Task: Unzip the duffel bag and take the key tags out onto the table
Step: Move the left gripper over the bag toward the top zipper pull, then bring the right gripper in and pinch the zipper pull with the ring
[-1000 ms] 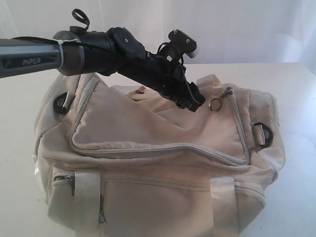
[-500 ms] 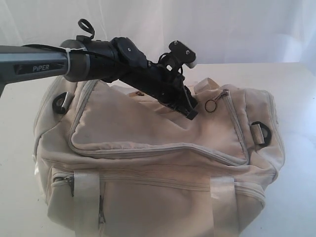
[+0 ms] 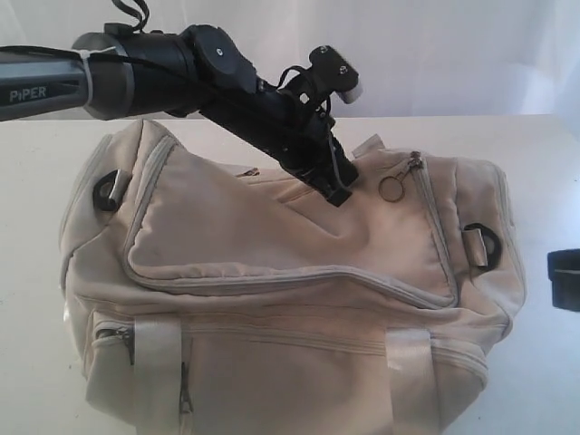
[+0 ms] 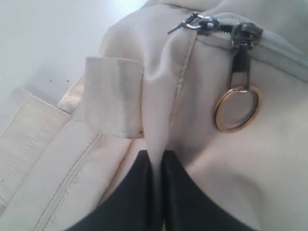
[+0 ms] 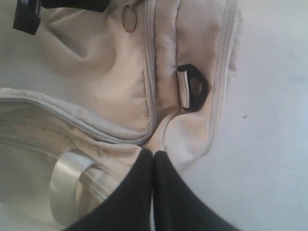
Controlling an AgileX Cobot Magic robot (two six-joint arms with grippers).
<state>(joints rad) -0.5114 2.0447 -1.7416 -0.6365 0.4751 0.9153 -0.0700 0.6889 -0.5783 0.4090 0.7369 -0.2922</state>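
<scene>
Exterior view: the duffel bag (image 3: 272, 299), soft beige fabric with a brushed look, slumps in a rounded bulk on the smooth white table (image 3: 544, 154). Its long axis runs across the picture, with the left-end D-ring (image 3: 107, 188) and the right-end D-ring (image 3: 485, 245), both black, at its two ends. Glossy pale webbing straps (image 3: 156, 362) cross its front, and grey zipper tracks (image 3: 299, 276) outline a zipped top panel. The black left arm (image 3: 136, 72) slants in from the left onto the bag's top. There the left fingers (image 4: 130, 192) are almost together, pinching a raised ridge of the beige fabric. Near them a thin brass-coloured ring pull (image 4: 216, 111) hangs from a dark metal slider (image 4: 246, 33). At the bag's right end the right fingers (image 5: 137, 192) are pressed fully together and hold nothing, with their tips near the corner seam.
</scene>
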